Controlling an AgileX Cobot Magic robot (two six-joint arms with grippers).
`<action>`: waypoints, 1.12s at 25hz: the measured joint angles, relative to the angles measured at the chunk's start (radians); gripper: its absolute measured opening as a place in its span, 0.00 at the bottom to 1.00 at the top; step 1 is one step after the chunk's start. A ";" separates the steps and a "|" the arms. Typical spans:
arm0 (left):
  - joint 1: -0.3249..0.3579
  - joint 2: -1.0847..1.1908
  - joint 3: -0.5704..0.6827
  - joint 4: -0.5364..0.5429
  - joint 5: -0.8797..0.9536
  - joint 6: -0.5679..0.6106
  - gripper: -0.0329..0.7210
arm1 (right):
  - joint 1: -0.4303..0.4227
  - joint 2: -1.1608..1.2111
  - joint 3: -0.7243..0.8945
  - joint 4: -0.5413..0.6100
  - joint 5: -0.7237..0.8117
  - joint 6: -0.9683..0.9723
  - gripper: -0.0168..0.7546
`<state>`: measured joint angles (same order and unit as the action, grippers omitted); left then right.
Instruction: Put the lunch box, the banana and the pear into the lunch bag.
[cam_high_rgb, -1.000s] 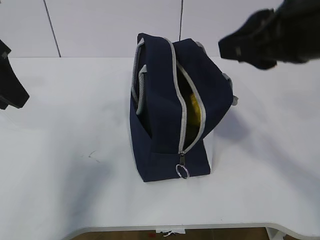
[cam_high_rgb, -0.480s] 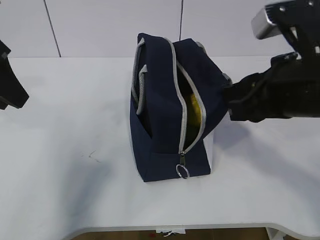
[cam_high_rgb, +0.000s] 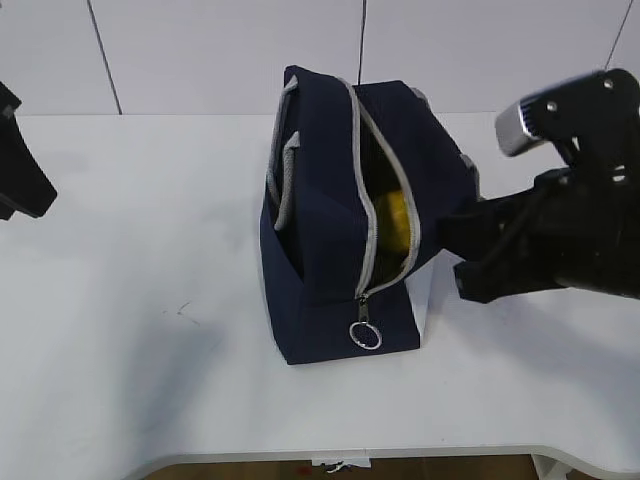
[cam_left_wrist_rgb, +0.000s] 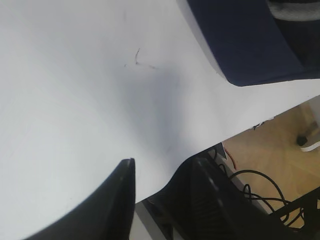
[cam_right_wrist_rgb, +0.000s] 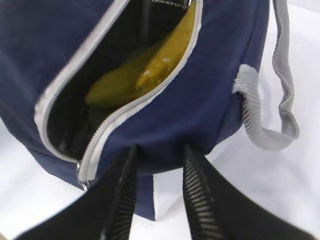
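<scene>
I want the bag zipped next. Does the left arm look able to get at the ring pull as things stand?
Probably yes. The ring pull hangs free on the near end of the lunch bag, and bare table lies between it and the left gripper. The right gripper is at the bag's other side.

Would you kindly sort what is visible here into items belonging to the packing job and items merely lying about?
Job:
- lunch bag, unzipped
- banana, inside the bag
- right gripper, at the bag's side

Lying about:
- cables on the floor
- scuff mark on the table
</scene>
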<state>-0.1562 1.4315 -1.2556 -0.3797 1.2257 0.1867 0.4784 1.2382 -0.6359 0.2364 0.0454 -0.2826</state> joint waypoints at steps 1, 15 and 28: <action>0.000 0.000 0.000 0.001 0.000 0.000 0.43 | 0.000 0.000 0.020 -0.014 -0.022 -0.001 0.34; 0.000 0.000 0.000 0.006 0.000 0.000 0.43 | 0.000 -0.126 0.176 -0.437 -0.354 0.268 0.34; 0.000 0.000 0.000 0.007 0.000 0.000 0.43 | 0.001 -0.142 0.334 -0.599 -0.496 0.446 0.34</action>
<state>-0.1562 1.4315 -1.2556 -0.3724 1.2257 0.1867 0.4797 1.0966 -0.3020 -0.3628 -0.4506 0.1637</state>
